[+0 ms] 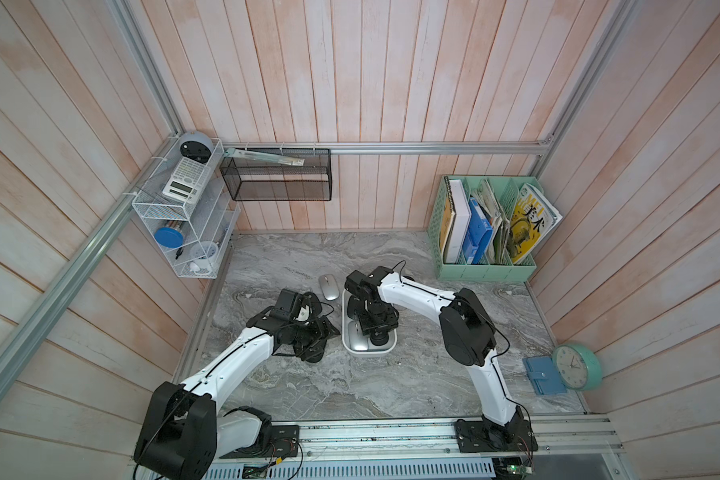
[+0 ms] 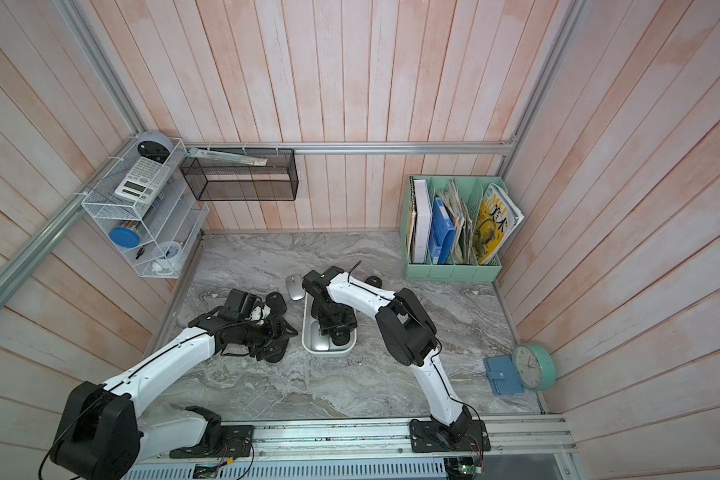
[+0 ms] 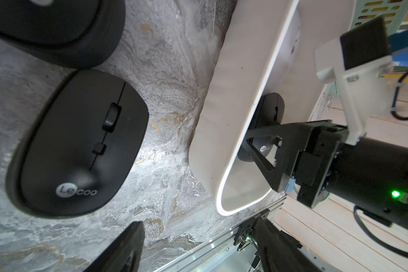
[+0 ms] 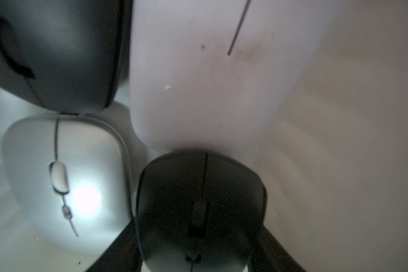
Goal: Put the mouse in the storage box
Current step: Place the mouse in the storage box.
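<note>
The white storage box (image 1: 368, 353) (image 2: 329, 354) sits mid-table. My right gripper (image 4: 198, 223) reaches down inside it, shut on a black mouse (image 4: 200, 193). That mouse hangs low over the box floor (image 4: 222, 82). A silver mouse (image 4: 64, 179) (image 1: 355, 334) and another black mouse (image 4: 57, 51) lie in the box beside it. A second silver mouse (image 1: 329, 286) (image 2: 295, 286) rests on the table just behind the box. Left of the box, my left gripper (image 3: 203, 254) (image 1: 323, 345) stands open and empty near a black Lecoo mouse (image 3: 80, 143) and one more black mouse (image 3: 57, 30).
A mint-green file holder (image 1: 487, 232) with books stands at the back right. A black mesh basket (image 1: 277, 174) and a white wire shelf (image 1: 184, 212) hang on the walls. A teal clock (image 1: 574, 368) and a blue wallet (image 1: 543, 376) lie at the right edge.
</note>
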Motion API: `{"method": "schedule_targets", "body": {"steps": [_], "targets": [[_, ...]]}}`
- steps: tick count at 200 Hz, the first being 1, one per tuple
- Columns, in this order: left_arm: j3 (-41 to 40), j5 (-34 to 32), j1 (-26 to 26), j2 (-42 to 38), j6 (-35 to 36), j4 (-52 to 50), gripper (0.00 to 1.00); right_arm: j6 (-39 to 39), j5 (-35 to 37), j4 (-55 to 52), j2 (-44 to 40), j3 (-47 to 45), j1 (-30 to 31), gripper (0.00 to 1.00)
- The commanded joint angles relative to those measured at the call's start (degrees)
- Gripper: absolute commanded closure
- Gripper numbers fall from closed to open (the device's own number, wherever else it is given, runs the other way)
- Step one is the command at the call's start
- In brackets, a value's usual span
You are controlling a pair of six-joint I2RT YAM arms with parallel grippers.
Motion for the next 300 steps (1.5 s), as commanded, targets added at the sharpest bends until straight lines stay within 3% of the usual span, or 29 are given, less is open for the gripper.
{"method": "schedule_targets", "body": {"steps": [1, 111, 188, 245, 273, 300], "targets": [[-0.8, -1.3, -0.3, -0.5, -0.5, 0.2, 0.2, -0.5, 0.2, -2.1, 1.4, -0.4, 0.2, 0.35], [-1.8, -0.8, -0.6, -0.7, -1.5, 1.6, 0.2, -0.7, 0.7, -1.4, -1.2, -1.6, 0.2, 0.28], [-0.2, -1.1, -0.7, -1.3, -1.7, 0.8, 0.2, 1.9, 4.5, -3.5, -9.8, 2.9, -0.2, 0.28], [7.0, -0.5, -3.7, 1.9, -0.7, 2.0, 0.19, 1.3, 4.8, -1.0, -11.5, 5.2, -11.8, 0.24], [13.1, 4.6, -4.7, 8.4, -2.2, 10.1, 0.19, 1.2, 1.7, 1.7, -8.2, 6.5, -17.8, 0.21], [24.0, 7.8, -4.7, 17.8, -2.0, 13.5, 0.19, 0.4, 1.5, 1.2, -3.1, 12.2, -20.9, 0.19]]}}
